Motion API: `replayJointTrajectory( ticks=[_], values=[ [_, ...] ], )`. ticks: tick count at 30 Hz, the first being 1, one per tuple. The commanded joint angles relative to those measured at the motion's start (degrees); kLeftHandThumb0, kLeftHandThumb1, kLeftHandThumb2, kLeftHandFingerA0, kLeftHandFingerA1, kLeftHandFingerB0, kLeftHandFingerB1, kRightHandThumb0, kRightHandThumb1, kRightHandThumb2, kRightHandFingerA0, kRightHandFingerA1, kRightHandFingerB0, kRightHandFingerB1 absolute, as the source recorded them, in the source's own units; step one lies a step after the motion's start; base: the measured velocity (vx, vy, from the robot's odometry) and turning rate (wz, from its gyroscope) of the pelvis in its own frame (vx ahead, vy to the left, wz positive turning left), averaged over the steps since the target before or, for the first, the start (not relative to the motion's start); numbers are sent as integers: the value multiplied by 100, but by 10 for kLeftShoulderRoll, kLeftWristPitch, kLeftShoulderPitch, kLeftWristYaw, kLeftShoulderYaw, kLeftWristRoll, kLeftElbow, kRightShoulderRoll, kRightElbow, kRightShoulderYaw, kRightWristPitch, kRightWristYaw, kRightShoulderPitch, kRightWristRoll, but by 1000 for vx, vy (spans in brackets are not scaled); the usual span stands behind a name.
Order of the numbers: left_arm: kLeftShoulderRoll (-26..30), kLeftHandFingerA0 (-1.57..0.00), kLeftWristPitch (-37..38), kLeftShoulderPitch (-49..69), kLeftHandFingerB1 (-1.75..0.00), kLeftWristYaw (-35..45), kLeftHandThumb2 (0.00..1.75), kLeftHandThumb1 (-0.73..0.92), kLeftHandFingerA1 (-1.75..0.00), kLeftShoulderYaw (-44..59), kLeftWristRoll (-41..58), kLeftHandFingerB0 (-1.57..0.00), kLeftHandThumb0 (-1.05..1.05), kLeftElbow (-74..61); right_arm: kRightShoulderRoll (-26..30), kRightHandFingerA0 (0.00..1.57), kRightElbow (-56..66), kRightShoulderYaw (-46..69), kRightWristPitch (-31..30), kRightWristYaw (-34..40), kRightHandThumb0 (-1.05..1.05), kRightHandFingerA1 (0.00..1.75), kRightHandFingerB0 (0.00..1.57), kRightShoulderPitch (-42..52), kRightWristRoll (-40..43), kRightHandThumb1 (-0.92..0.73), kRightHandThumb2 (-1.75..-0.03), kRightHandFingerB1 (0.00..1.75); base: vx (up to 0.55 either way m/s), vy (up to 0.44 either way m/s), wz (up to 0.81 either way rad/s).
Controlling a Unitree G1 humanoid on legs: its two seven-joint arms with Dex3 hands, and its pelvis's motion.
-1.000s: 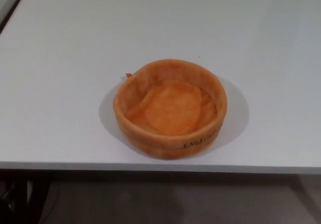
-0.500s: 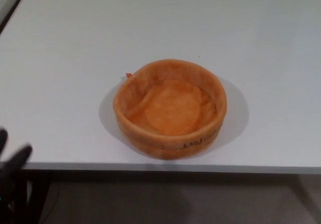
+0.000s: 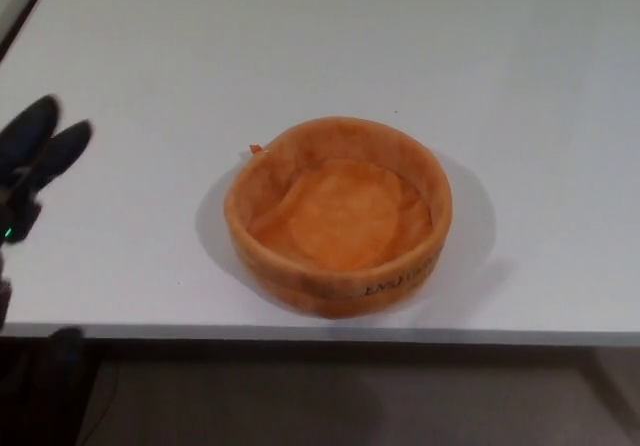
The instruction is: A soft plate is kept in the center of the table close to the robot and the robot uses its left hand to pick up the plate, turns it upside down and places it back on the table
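Observation:
A soft orange plate (image 3: 339, 216) with a raised fabric wall sits upright, opening upward, near the front edge of the white table (image 3: 320, 46). Dark lettering runs along its front wall. My left hand (image 3: 35, 161) is at the far left edge of the head view, over the table, well apart from the plate. Its black fingers (image 3: 60, 146) are spread and hold nothing. The right hand does not show.
The table's front edge (image 3: 320, 331) runs just below the plate, with dark floor and a table leg beneath. A dark strip (image 3: 20, 11) borders the table at the top left.
My left hand has risen from the lower left corner up over the table's left side. The plate has not moved.

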State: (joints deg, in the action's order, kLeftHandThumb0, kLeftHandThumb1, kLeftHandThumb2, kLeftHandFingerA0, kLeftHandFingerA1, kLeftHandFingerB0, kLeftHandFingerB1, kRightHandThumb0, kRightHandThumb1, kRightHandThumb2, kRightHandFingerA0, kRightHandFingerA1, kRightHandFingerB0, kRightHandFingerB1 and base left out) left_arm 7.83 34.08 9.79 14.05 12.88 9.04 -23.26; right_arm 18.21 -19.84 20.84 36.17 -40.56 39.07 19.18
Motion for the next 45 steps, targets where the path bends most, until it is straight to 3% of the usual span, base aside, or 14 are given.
replayJointTrajectory(
  ticks=[1,5,16,18,21,25,26,31,32,35,37,38,39,45],
  values=[
    [30,-17,-50,-105,-30,-25,66,86,-37,-27,-168,-22,-98,33,6,28,-15,8,11,-9,-80,42,14,-4,14,-91,-68,24,0,0,0],
    [41,-17,-57,-192,-29,-19,67,85,-39,-58,-195,-18,-93,74,6,23,-3,7,1,-12,-81,54,7,0,20,-73,-108,37,0,0,0],
    [57,-15,-136,-350,-28,-7,67,82,-39,-137,-302,-16,-96,125,10,22,-29,9,6,-15,-81,51,7,-11,17,-73,-107,40,0,0,0],
    [62,-17,-135,-365,-28,-11,66,83,-39,-147,-320,-17,-95,137,12,29,-23,9,-8,-18,-80,40,16,-10,23,-90,-67,26,0,0,0],
    [75,-20,-126,-402,-29,-13,66,83,-39,-179,-362,-19,-95,177,15,22,3,6,-14,-14,-83,53,8,0,19,-73,-108,39,0,0,0],
    [90,-20,-119,-423,-28,5,66,81,-39,-222,-397,-19,-96,208,15,28,22,7,-13,-10,-82,43,15,9,15,-91,-69,27,0,0,0],
    [94,-21,-118,-430,-28,6,66,82,-38,-231,-404,-19,-97,216,15,23,20,8,-9,-8,-85,53,8,7,11,-76,-109,40,0,0,0],
    [104,-20,-138,-462,-27,10,65,78,-38,-275,-440,-18,-98,254,14,23,46,6,-20,-9,-82,55,7,15,18,-74,-109,39,0,0,0],
    [106,-19,-143,-467,-27,12,65,78,-37,-280,-444,-18,-100,259,14,28,49,7,-20,-8,-81,47,14,15,19,-92,-69,29,0,0,0],
    [121,-17,-171,-493,-27,27,64,71,-37,-306,-476,-16,-105,288,10,28,46,9,-12,-11,-79,48,15,12,24,-92,-68,30,0,0,0],
    [130,-17,-177,-503,-35,24,99,53,-45,-317,-493,-12,-98,309,11,24,49,10,-6,-1,-78,56,6,12,10,-75,-109,42,0,0,0],
    [136,-19,-184,-509,-27,32,61,67,-36,-324,-501,-21,-103,316,12,25,45,10,-6,-1,-81,55,8,9,7,-76,-109,39,0,0,0],
    [142,-14,-191,-511,-36,37,97,52,-44,-330,-507,-14,-95,320,15,26,22,10,0,-5,-82,53,9,-3,6,-76,-109,38,0,0,0],
    [166,-21,-198,-520,-28,24,61,65,-36,-360,-536,-21,-99,354,19,25,26,12,-2,-2,-82,54,8,-4,3,-76,-108,40,0,0,0]
  ],
)
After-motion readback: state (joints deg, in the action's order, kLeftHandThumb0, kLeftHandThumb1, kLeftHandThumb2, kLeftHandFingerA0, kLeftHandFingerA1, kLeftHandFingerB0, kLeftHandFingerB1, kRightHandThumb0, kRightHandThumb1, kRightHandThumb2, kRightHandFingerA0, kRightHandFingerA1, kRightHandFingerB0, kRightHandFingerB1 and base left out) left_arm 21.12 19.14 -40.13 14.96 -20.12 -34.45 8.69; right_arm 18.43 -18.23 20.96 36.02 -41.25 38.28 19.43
